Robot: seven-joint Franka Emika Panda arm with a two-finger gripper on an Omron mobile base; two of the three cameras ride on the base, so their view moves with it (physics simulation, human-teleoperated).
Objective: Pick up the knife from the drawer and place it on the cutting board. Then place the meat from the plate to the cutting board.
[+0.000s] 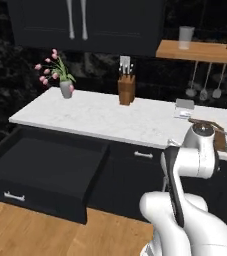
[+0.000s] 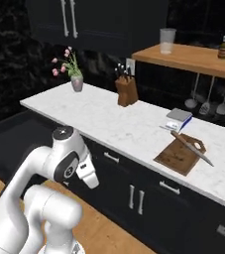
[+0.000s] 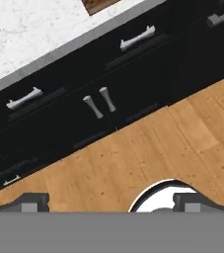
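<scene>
Knife (image 2: 192, 147) lies on cutting board (image 2: 179, 155) — step 1 looks done; gripper (image 3: 111, 201), jaws wide and empty, needs the meat next.

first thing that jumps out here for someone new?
The wide black drawer hanging open and bare under the left end of the white marble counter. Next, the knife lying across the cutting board partway along the counter, its blade running past the board's edge. The white arm is folded low in front of the cabinets, its gripper open and pointing down at the wooden floor.
</scene>
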